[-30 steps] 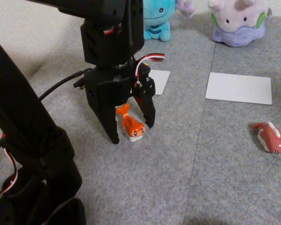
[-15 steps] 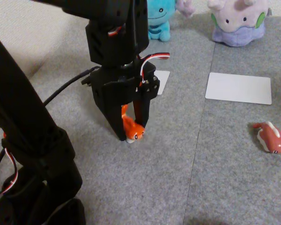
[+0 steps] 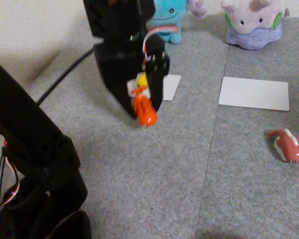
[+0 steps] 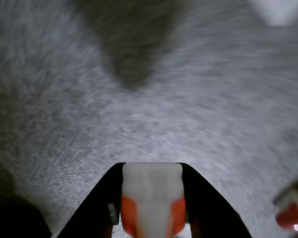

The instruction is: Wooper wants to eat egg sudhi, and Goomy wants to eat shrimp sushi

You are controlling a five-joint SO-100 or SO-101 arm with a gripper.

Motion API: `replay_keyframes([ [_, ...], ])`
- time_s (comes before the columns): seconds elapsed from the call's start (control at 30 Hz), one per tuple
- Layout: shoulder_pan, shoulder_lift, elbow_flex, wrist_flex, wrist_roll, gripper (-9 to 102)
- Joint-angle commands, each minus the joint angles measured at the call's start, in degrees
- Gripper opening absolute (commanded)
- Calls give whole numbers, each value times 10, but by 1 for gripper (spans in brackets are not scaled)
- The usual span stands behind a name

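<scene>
A: Item one, the jaws. State?

B: Closed on the shrimp sushi, which hangs between them clear of the grey carpet. In the wrist view the toy's white base and orange flanks sit pinched between the two black fingers, carpet blurred beneath.

A: Anything else at the jaws?

B: A small yellow patch shows just above the orange toy, on a card behind the gripper. It is the egg sushi.

A: Next out from the jaws.

B: A white card directly behind them, partly hidden by the gripper. Wooper stands beyond that card. A second, larger white card lies well off to the jaws' right in the fixed view, with Goomy beyond it. A dark red-pink toy lies on the carpet further right and nearer the camera; its edge also shows at the right margin of the wrist view.

A: Containers and contents?

B: No true containers. The two cards appear to serve as plates. The one behind the jaws holds the egg sushi; the larger one is bare.

A: Progress entry.

B: Judged from this: shrimp sushi is picked up, not delivered. Remaining: carry it right to the card before Goomy and release. The egg sushi delivery to Wooper appears done; that card carries it.
</scene>
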Motion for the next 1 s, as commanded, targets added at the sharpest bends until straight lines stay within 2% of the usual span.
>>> replay_keyframes([
  [0.0, 4, 27, -46, 5, 35, 6],
  [0.47, 24, 7, -190, 3, 142, 4],
  [0.77, 128, -225, -400, 12, 137, 4],
  [0.97, 156, -367, -569, 15, 131, 4],
])
